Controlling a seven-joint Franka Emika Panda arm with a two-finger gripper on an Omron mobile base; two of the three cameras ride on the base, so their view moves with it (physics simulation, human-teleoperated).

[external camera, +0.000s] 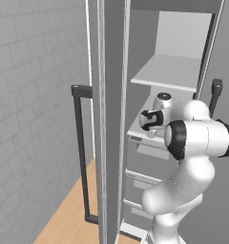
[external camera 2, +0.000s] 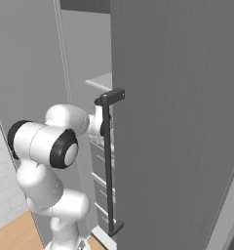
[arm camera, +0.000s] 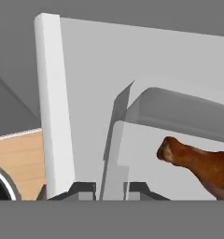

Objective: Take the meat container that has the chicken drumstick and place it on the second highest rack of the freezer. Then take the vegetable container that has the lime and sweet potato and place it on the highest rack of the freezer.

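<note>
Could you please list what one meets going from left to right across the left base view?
Tiled wall → dark bar handle → door edge → gripper → arm's dark-capped joint → second dark handle.

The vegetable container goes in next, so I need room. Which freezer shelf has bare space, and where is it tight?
The highest rack is bare from its front edge to the back wall. The shelf below is crowded: the gripper sits there, and the hand view shows the meat container with the chicken drumstick.
</note>
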